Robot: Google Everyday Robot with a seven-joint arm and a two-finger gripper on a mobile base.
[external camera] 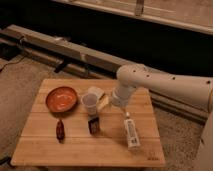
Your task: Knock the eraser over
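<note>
The eraser (93, 125) is a small dark block with a tan-orange patch. It stands upright on the wooden table (45, 147), just in front of the pale cup (89, 104). My gripper (116, 102) hangs at the end of the white arm (165, 82), which reaches in from the right. The gripper is above the table to the right of the cup and the pale yellow block (103, 103). It is behind and to the right of the eraser and does not touch it.
An orange bowl (61, 98) sits at the back left. A dark red oblong item (60, 130) lies at the front left. A white tube (131, 134) lies to the right of the eraser. A long beam (60, 45) runs behind the table.
</note>
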